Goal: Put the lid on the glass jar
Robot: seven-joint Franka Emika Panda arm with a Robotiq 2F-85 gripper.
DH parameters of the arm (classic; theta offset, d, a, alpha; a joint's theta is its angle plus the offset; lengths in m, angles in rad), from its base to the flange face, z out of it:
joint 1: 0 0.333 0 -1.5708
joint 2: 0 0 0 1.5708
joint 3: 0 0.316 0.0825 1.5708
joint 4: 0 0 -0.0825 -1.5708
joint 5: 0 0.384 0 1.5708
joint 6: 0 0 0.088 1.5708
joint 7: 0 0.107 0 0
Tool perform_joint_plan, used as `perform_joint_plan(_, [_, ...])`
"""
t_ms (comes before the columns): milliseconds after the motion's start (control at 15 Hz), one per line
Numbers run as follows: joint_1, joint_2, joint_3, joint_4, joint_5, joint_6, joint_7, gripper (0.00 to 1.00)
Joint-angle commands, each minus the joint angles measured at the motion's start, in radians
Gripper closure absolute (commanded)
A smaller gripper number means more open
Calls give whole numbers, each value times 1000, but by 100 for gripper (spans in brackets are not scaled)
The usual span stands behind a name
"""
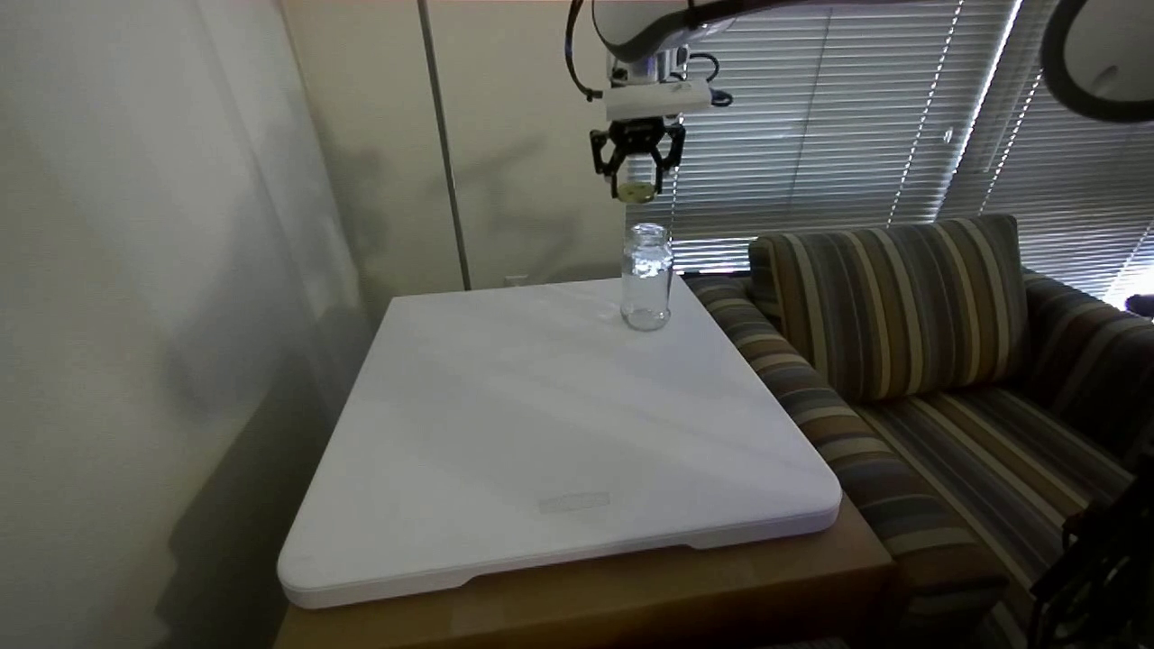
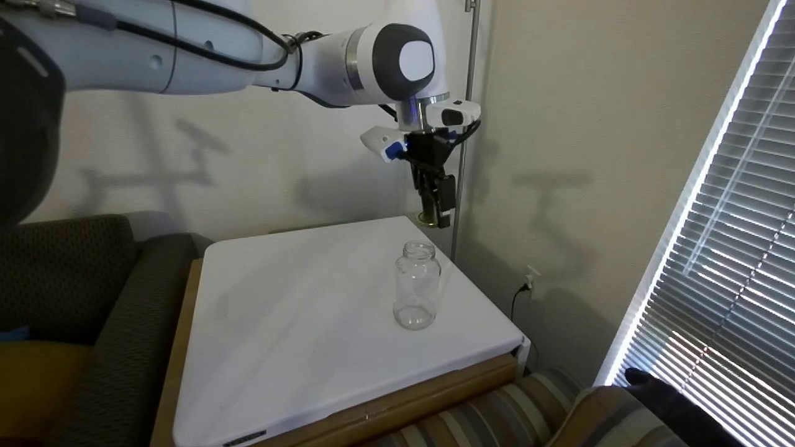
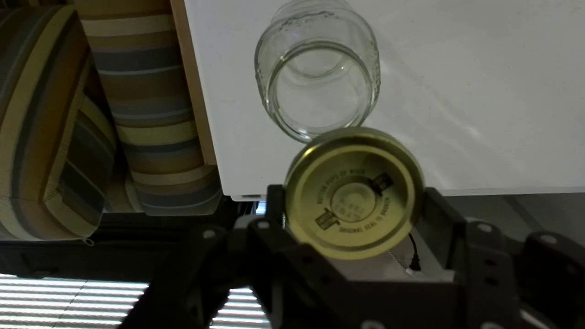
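In an exterior view the gripper (image 1: 637, 187) is clamped on the lid (image 1: 636, 194), held higher than the jar (image 1: 646, 279), which stands upright, mouth open, near an edge of the counter (image 1: 505, 397), a striped seat (image 1: 956, 433) just beside. In an exterior view the arm (image 2: 335, 68) holds the lid up near the jar, apart from it; blinds (image 2: 733, 261) hang well away. In the wrist view the lid shows its lettered top and hides a little of the jar
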Motion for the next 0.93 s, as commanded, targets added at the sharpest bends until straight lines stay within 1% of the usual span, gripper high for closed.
perform_joint_plan(0, [-9,13,1,5,4,1,18,53])
perform_joint_plan(867, [-20,51,12,24,16,1,30,53])
